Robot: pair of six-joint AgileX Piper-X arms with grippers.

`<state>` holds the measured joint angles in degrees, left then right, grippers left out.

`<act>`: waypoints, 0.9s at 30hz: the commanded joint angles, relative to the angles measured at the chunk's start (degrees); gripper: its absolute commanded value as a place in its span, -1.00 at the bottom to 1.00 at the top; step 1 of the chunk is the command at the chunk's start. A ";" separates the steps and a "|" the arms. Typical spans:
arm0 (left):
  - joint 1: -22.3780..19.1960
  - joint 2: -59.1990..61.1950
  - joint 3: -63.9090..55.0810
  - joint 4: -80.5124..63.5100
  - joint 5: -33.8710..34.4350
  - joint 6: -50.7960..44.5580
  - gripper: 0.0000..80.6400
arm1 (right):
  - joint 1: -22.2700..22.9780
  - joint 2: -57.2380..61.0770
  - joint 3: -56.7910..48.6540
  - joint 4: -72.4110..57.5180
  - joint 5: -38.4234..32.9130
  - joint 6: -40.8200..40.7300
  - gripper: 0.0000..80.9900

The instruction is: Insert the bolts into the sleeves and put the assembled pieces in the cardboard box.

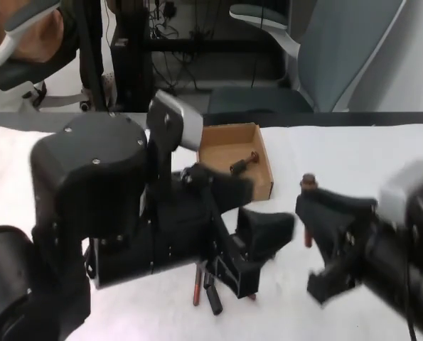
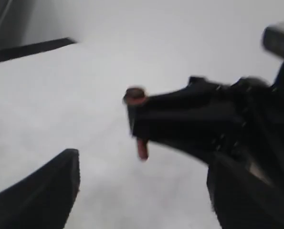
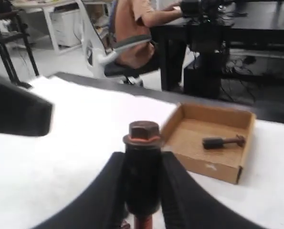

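Observation:
My right gripper (image 3: 142,183) is shut on a copper-coloured bolt (image 3: 143,131) that stands upright inside a black sleeve (image 3: 142,181), head up, held above the white bench. In the high view this bolt (image 1: 309,182) is to the right of the cardboard box (image 1: 262,153). Inside the box lies one assembled piece (image 1: 244,164), also seen as the assembled piece (image 3: 223,141). My left gripper (image 1: 264,238) hangs open just left of the held bolt, with nothing between its fingers (image 2: 48,188). In the left wrist view the right gripper (image 2: 146,125) and the bolt (image 2: 135,95) sit straight ahead.
Loose copper and black parts (image 1: 205,288) lie on the white cloth near the front, under the left arm. The cardboard box (image 3: 218,164) stands at the back middle. Chairs and desks are behind the bench's far edge.

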<state>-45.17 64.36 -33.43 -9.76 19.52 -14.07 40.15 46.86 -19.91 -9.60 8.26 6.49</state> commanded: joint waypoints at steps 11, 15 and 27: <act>6.86 9.09 -4.25 20.01 -18.56 -2.66 0.61 | -11.44 35.89 -39.84 28.33 -6.03 -5.99 -0.99; 9.68 17.94 -8.28 24.98 -18.09 -0.98 0.46 | -13.57 48.00 -50.90 31.20 -6.03 -6.93 -0.99; 9.20 29.64 -12.12 23.50 -15.14 1.65 0.46 | -17.36 70.87 -72.63 36.16 -12.11 -7.77 0.49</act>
<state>-35.70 94.22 -44.79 15.28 4.24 -12.79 22.97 116.89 -90.19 25.46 -2.27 -1.22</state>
